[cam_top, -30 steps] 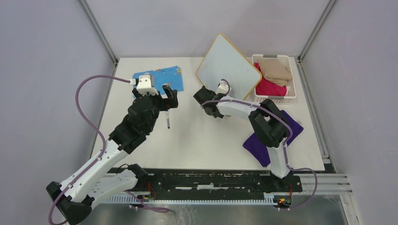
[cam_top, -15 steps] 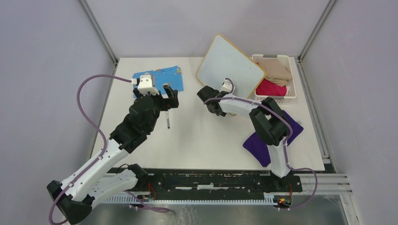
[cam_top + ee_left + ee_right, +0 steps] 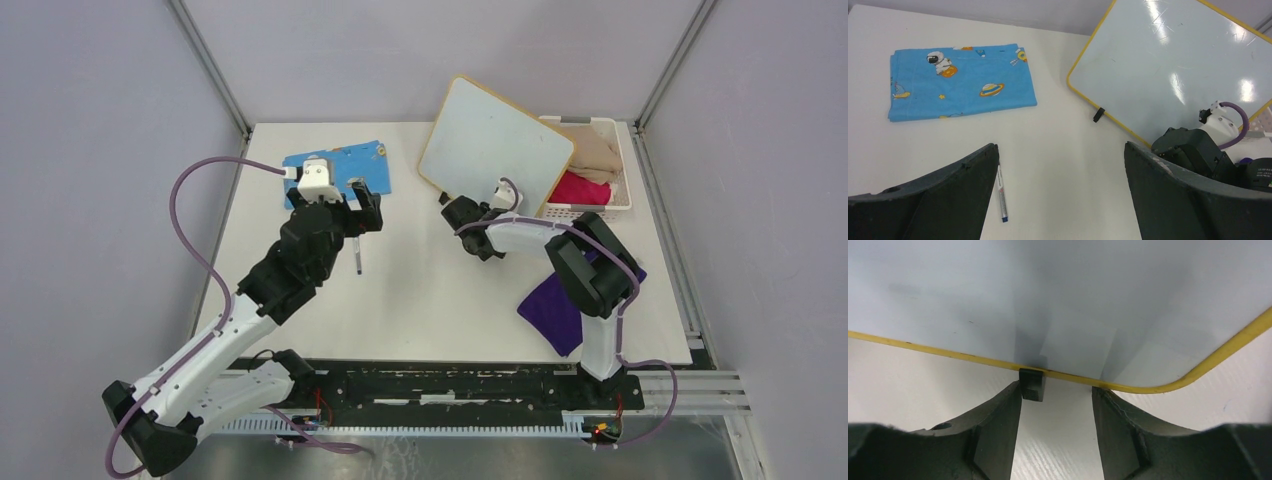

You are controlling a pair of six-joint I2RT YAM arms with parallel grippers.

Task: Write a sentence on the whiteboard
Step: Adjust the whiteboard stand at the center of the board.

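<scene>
The whiteboard (image 3: 495,135) is white with a yellow rim and stands tilted at the back, its right side resting on the basket. No writing shows on it. It also shows in the left wrist view (image 3: 1168,65). My right gripper (image 3: 460,207) is open, its fingertips at the board's lower rim (image 3: 1158,387), with a black clip (image 3: 1032,384) between the fingers. My left gripper (image 3: 358,200) is open and empty above the table. A marker with a blue tip (image 3: 358,256) lies on the table under it, by the left finger in the left wrist view (image 3: 1002,195).
A blue space-pattern cloth (image 3: 335,165) lies at the back left. A white basket (image 3: 622,160) with tan and pink clothes stands at the back right. A purple cloth (image 3: 550,305) lies under the right arm. A second clip (image 3: 1098,114) sits on the board's rim.
My right gripper has slid right along the board's lower edge, and the whiteboard has shifted right and tipped further onto the basket. The left arm has barely moved.
</scene>
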